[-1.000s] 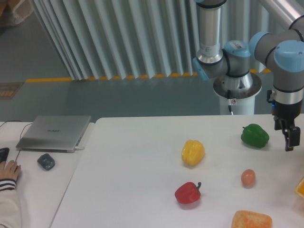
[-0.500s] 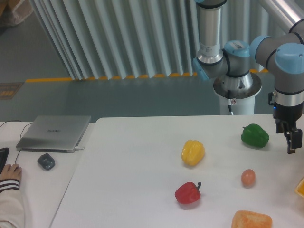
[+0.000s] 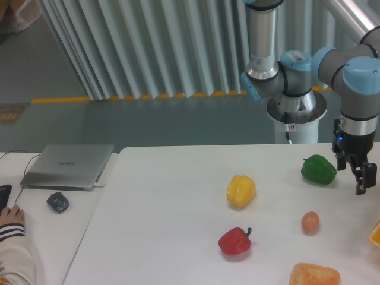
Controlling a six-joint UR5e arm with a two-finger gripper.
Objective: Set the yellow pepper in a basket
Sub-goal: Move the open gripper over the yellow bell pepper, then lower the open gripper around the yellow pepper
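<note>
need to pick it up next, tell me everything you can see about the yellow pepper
The yellow pepper is a glossy, lobed bell pepper with smooth skin and vertical ridges, bright yellow all over; no stem shows from this view. It sits on the white table, near the middle, leaning slightly. Nothing touches it except the table. The red pepper lies in front of it, the green pepper off to one side, both clearly apart. The gripper hangs far from it, near the green pepper.

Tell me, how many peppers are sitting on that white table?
3. The yellow pepper lies near the middle of the table, the red pepper lies in front of it toward the camera, and the green pepper sits far right beside the pincer. None seems hidden.
</note>
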